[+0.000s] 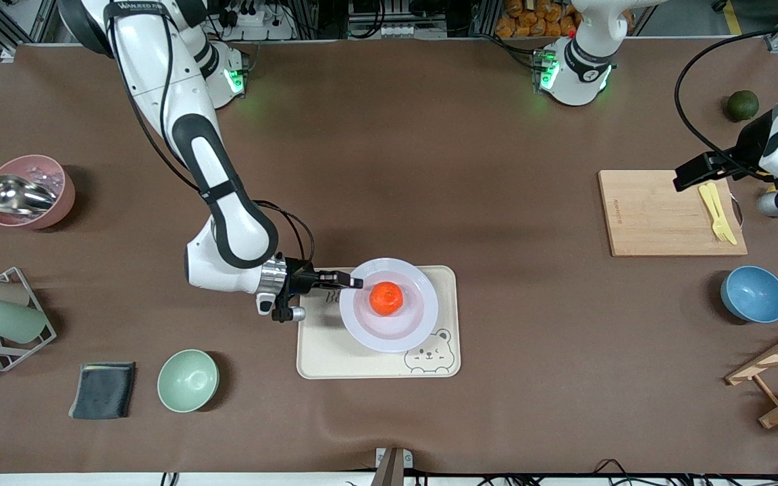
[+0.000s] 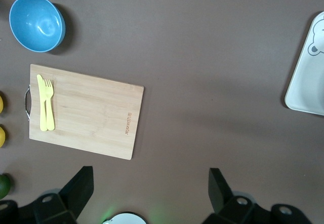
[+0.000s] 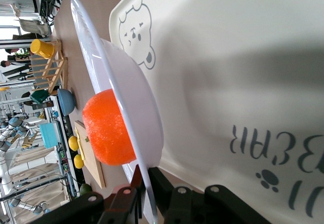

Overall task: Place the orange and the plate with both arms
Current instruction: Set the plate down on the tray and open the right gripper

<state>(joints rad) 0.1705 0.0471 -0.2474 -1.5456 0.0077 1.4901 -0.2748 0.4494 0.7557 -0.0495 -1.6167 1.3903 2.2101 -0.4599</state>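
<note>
The pale plate (image 1: 389, 332) sits over the cream bear tray (image 1: 335, 358), with the orange (image 1: 386, 298) at its middle. My right gripper (image 1: 355, 279) is shut on the plate's rim at the edge toward the right arm's end. In the right wrist view the rim (image 3: 121, 107) runs between the fingers of the right gripper (image 3: 147, 183). The orange (image 3: 104, 127) rests in the plate above the tray (image 3: 243, 72). I cannot tell whether the plate touches the tray. My left gripper (image 1: 687, 175) waits open and empty over the wooden cutting board (image 1: 659, 216); its spread jaws show in the left wrist view (image 2: 151, 176).
A yellow fork and knife (image 1: 718, 210) lie on the cutting board. A blue bowl (image 1: 754, 293) and a dark green fruit (image 1: 742, 105) are at the left arm's end. A mint bowl (image 1: 188, 380), dark cloth (image 1: 102, 389), cup rack (image 1: 1, 317) and pink bowl (image 1: 28, 191) are at the right arm's end.
</note>
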